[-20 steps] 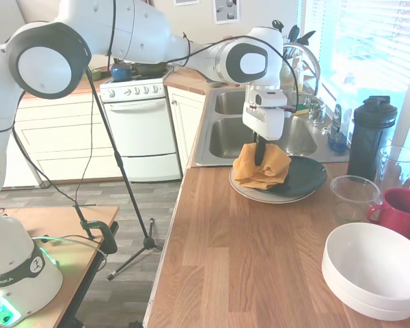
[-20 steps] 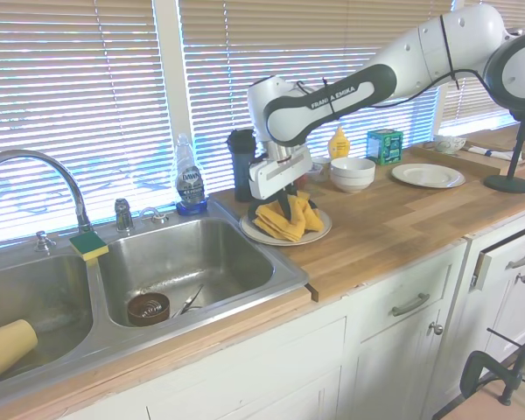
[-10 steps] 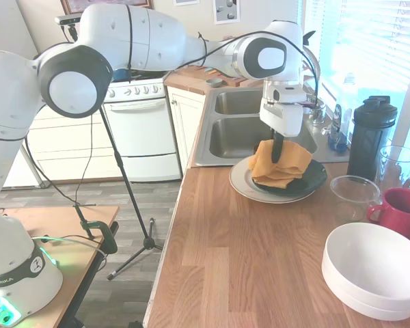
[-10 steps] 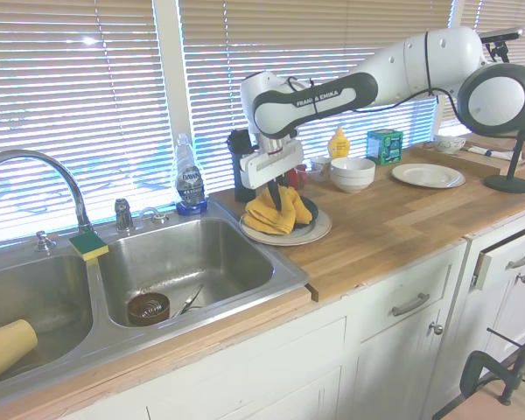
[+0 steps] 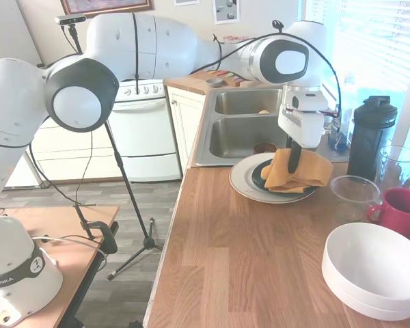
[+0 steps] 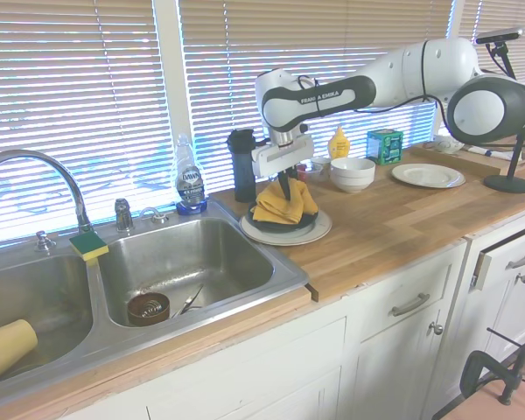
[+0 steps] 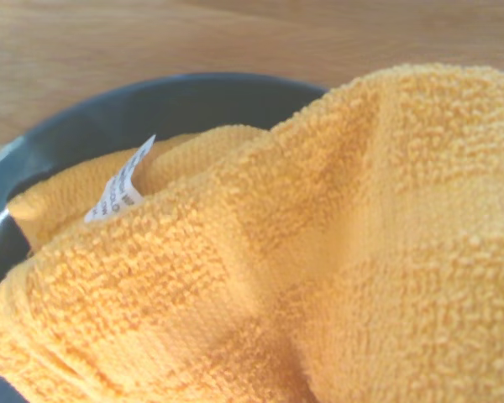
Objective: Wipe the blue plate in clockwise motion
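The gripper, jaws clamped on an orange towel (bunched), presses it onto the blue plate near the counter's sink edge.

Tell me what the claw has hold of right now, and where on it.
The claw pinches the orange towel at a bunched-up fold near its top middle; the rest drapes onto the blue plate.
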{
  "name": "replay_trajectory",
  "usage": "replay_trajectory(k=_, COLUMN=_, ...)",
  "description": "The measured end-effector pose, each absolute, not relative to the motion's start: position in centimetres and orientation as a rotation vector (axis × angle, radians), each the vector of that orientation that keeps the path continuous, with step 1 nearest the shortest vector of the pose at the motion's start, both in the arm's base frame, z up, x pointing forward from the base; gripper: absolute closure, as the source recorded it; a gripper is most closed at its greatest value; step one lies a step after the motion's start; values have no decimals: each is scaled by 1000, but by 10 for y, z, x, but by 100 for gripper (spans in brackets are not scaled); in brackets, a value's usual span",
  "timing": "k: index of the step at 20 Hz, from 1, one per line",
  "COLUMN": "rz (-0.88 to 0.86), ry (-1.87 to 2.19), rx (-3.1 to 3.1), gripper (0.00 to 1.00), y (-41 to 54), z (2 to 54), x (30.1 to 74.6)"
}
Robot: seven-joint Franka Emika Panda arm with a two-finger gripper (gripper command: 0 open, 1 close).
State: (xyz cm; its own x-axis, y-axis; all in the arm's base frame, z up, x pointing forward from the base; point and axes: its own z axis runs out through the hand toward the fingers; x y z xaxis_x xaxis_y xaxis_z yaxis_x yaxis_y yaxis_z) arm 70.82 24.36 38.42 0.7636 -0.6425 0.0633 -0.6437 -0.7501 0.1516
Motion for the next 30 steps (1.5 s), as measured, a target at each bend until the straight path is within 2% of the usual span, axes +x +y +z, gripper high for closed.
replay_trajectory(k=5, rz=-2, ry=-1005, rx=2809, gripper=100, y=244, z=382, x=688)
replay_trajectory(k=14, rz=-25, ry=-915, rx=2840, gripper=100, y=278, z=370, x=618)
replay_trajectory(k=19, rz=-28, ry=-881, rx=2854, gripper=100, y=306, z=368, x=603)
replay_trajectory(k=24, rz=-15, ry=-863, rx=2873, gripper=100, y=328, z=373, x=606)
replay_trajectory(k=30, rz=-3, ry=-916, rx=2865, gripper=100, y=324, z=374, x=640)
